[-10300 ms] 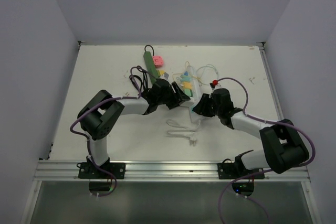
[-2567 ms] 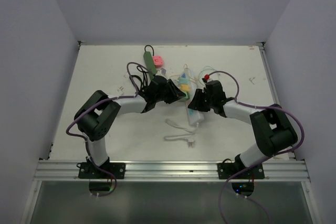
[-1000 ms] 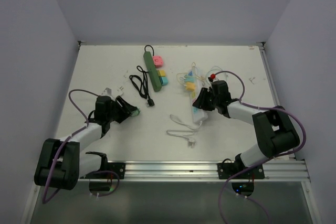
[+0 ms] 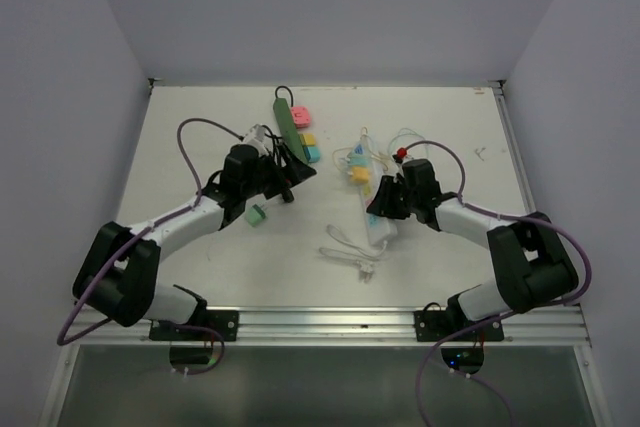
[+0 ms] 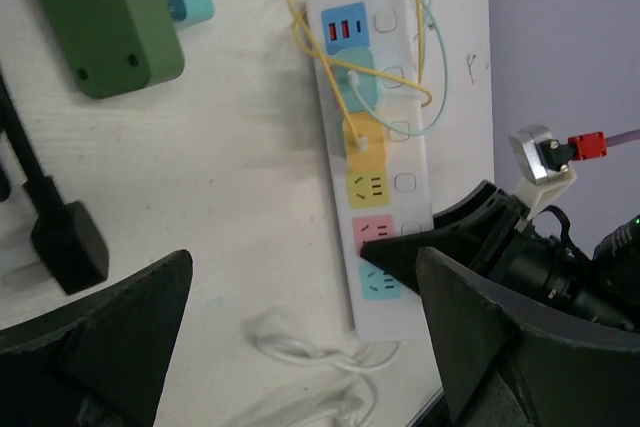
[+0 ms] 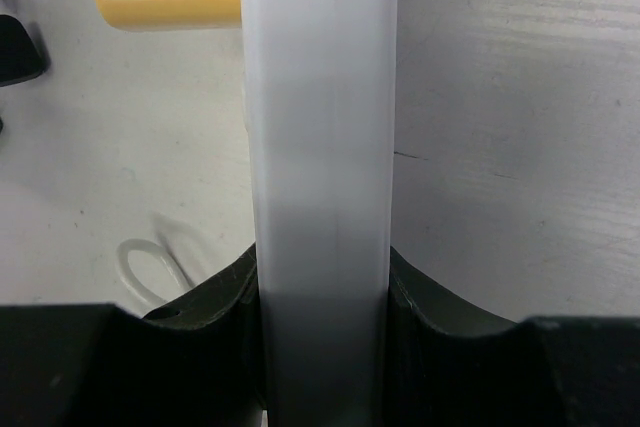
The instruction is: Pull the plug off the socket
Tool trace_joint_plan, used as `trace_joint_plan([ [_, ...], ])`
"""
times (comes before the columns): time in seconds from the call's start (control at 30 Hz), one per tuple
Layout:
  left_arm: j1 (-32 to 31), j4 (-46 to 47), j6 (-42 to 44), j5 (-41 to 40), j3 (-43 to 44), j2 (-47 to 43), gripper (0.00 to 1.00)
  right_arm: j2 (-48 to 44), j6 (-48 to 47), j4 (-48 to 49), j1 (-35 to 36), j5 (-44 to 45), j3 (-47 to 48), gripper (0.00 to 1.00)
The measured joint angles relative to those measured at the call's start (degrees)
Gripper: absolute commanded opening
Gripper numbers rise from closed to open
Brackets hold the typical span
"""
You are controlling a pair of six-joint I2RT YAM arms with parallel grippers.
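A white power strip (image 4: 373, 205) lies mid-table with a yellow plug (image 4: 357, 173) and a teal plug (image 5: 356, 89) in its sockets; yellow and pale green cords loop off its far end. My right gripper (image 4: 380, 203) is shut on the strip's near part; in the right wrist view the strip (image 6: 320, 147) fills the gap between the fingers (image 6: 440, 347). A small mint-green plug (image 4: 257, 215) lies loose on the table. My left gripper (image 4: 293, 171) is open and empty, above the table left of the strip (image 5: 375, 177), its fingers (image 5: 110, 337) wide apart.
A dark green power strip (image 4: 290, 125) with pink, yellow and teal adapters (image 4: 311, 152) lies at the back. A black cable with a plug (image 5: 65, 239) is beside it. A coiled white cord (image 4: 350, 252) lies in front of the white strip.
The mint-green plug held by my left gripper a second ago now lies on the table. The left gripper has opened and moved right and back towards the strips. The right gripper still holds the white strip.
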Motion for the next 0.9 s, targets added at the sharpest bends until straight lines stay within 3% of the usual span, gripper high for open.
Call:
trace_joint_plan([
  [0.43, -11.04, 4.72, -1.97, -5.70, 17.53, 21.94, 0.88, -3.32, 0.04, 1.31, 0.59, -0.52, -3.58, 0.00],
  [0.9, -16.22, 4.94, -4.13, -6.21, 23.82, 33.14, 0.69, -3.98, 0.44, 1.88, 1.01, -1.77, -4.57, 0.00],
])
